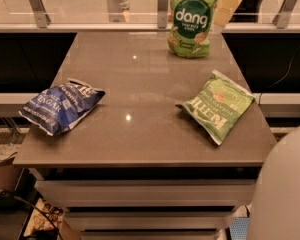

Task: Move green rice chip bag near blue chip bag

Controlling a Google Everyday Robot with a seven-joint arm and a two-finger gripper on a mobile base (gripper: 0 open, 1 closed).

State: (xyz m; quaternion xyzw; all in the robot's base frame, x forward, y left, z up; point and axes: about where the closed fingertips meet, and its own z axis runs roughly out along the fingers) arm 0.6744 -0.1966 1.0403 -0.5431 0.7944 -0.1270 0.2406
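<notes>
The green rice chip bag point(191, 23), bright green with "dang" in white, stands upright at the far edge of the table, right of centre. The blue chip bag point(61, 105) lies flat near the table's left edge, crinkled, with white lettering. My gripper point(229, 4) shows as a pale yellowish finger right beside the upper right side of the green rice chip bag, at the top of the view. The rest of the gripper is cut off by the frame's top edge.
A lighter green flat Kettle bag point(218, 105) lies near the right edge of the grey table point(140, 84). A railing with glass panels point(90, 19) runs behind the table. A white rounded part of my body point(285, 194) fills the bottom right corner.
</notes>
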